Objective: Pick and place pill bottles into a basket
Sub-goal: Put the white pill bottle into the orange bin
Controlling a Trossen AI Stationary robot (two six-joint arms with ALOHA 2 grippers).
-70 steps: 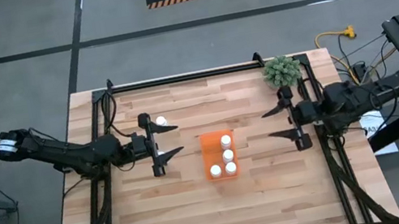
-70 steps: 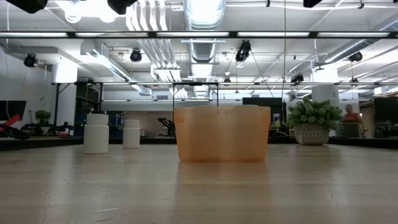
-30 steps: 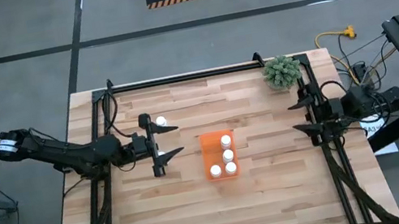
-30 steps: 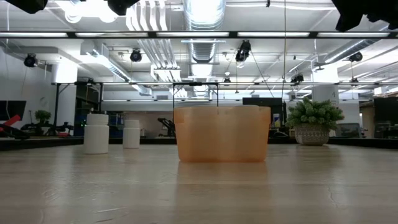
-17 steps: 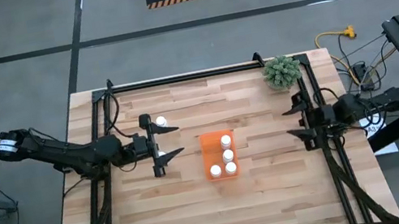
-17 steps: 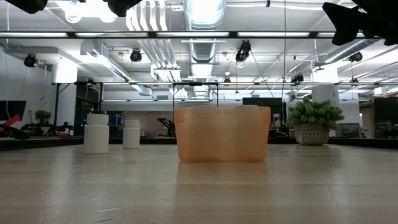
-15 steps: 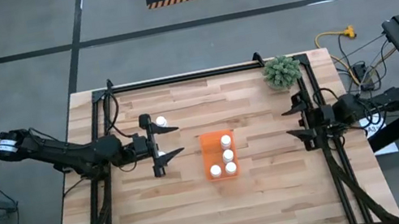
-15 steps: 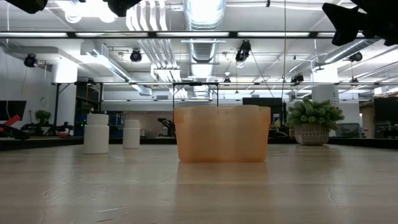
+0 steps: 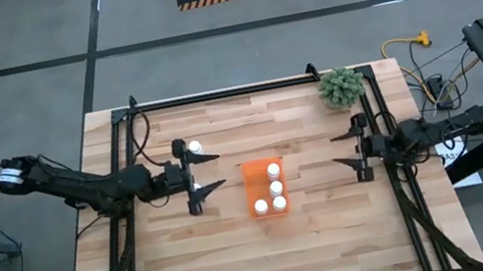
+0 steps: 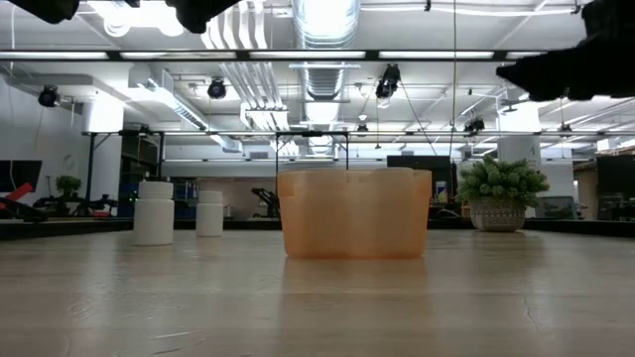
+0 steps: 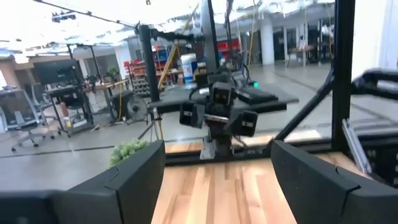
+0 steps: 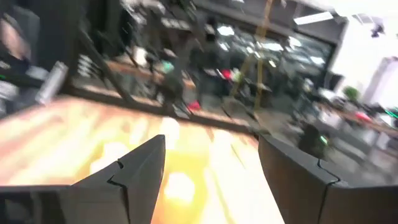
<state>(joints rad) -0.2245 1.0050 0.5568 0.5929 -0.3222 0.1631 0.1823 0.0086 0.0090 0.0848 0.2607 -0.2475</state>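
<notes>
The right wrist view is blurred; the basket [image 12: 177, 180] shows only as an orange smear.

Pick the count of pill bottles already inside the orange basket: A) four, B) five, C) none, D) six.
A: the high view shows three white caps in a row along one side of the basket, and a fourth at a corner on its other side.

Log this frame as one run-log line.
basket: four pill bottles inside | one bottle by left gripper, open, empty | right gripper: open, empty
</notes>
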